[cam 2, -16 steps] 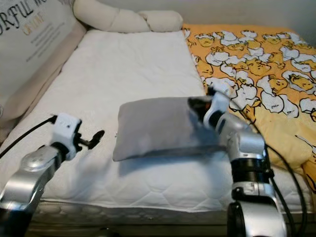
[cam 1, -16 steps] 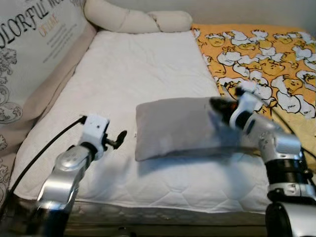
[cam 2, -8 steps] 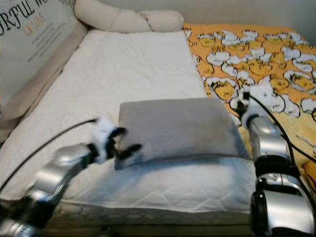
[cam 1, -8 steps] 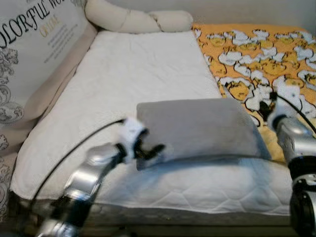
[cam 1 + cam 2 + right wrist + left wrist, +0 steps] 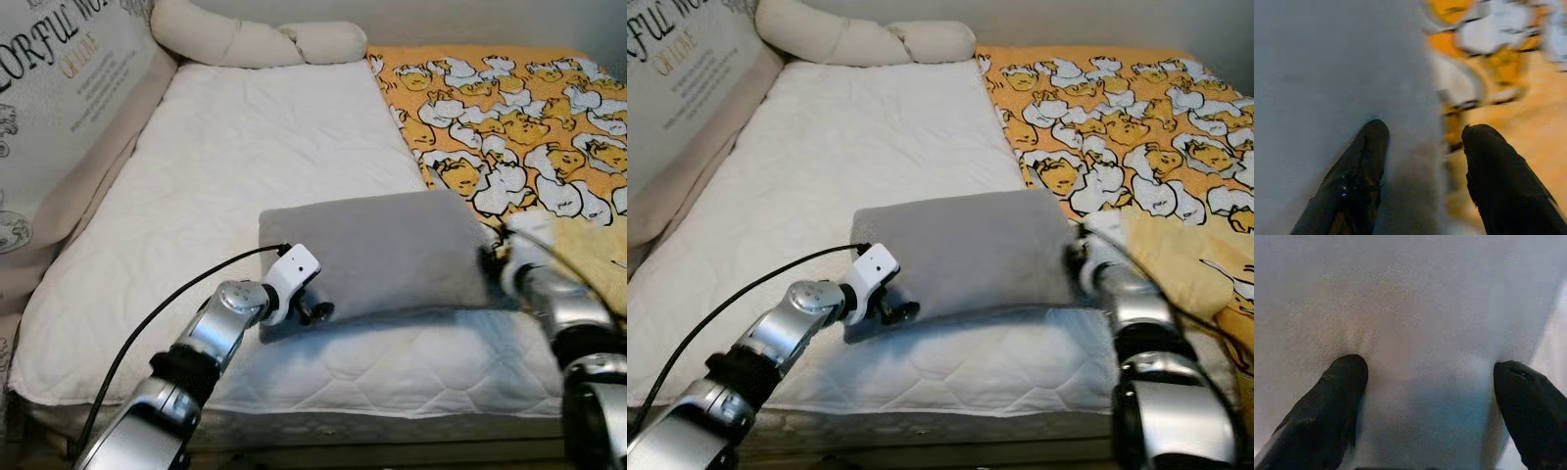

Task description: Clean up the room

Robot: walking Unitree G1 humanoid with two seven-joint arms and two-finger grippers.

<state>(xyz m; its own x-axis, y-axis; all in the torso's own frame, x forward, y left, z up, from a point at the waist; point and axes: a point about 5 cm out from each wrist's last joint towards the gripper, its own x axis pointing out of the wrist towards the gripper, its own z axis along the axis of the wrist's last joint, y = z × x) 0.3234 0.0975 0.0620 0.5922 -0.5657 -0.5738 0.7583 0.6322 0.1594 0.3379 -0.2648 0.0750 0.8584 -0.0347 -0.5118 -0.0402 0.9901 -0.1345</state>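
Note:
A grey pillow (image 5: 392,250) lies flat across the near half of the white mattress (image 5: 245,137). My left gripper (image 5: 315,311) is at the pillow's front left corner. In the left wrist view it (image 5: 1432,369) is open, both black fingers (image 5: 1337,396) pressed into the grey fabric (image 5: 1425,308). My right gripper (image 5: 487,262) is at the pillow's right end. In the right wrist view it (image 5: 1422,132) is open and straddles the pillow's edge (image 5: 1415,161), one finger on grey and the other over the yellow blanket (image 5: 1498,98).
A yellow duck-print blanket (image 5: 519,108) covers the bed's right side. A cream knotted bolster (image 5: 255,41) lies at the far end. A lettered cushion (image 5: 59,108) lines the left side. The mattress's front edge (image 5: 372,406) runs just below the arms.
My left arm swung right from the bare mattress to the pillow's left corner. My right gripper slid off the pillow's top to its right end. The camera shifted slightly.

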